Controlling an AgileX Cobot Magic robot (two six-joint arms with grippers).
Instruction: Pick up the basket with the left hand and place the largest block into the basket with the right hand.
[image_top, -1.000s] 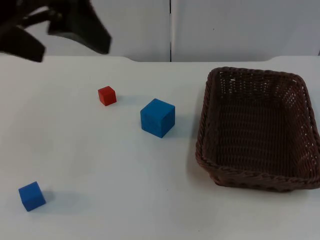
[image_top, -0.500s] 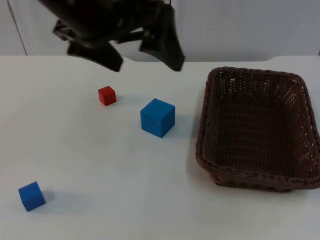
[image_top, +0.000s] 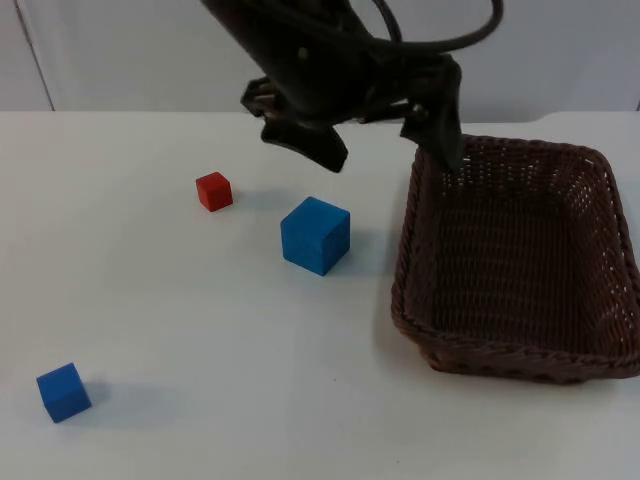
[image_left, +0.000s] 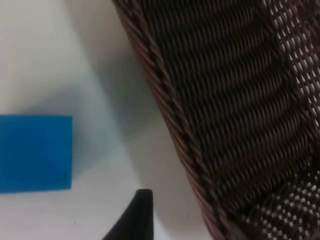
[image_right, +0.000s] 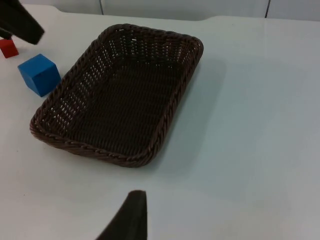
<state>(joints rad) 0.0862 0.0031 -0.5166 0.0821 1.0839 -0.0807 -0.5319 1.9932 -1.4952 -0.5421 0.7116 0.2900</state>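
Wicker basket looks light, stiff; thin far-left rim best to pinch. Left gripper hovers there, fingers apart. Right gripper waits, can't tell. Largest blue block rigid.

- Basket: dark brown wicker, tightly woven floor, open lattice along the walls (white shows through the gaps), braided rim.
- Largest block: plain bright blue.
- Small blue block: the same blue.
- Smallest block: red.
- Table: white.
- Partition wall: pale grey.
- Left tool: black.
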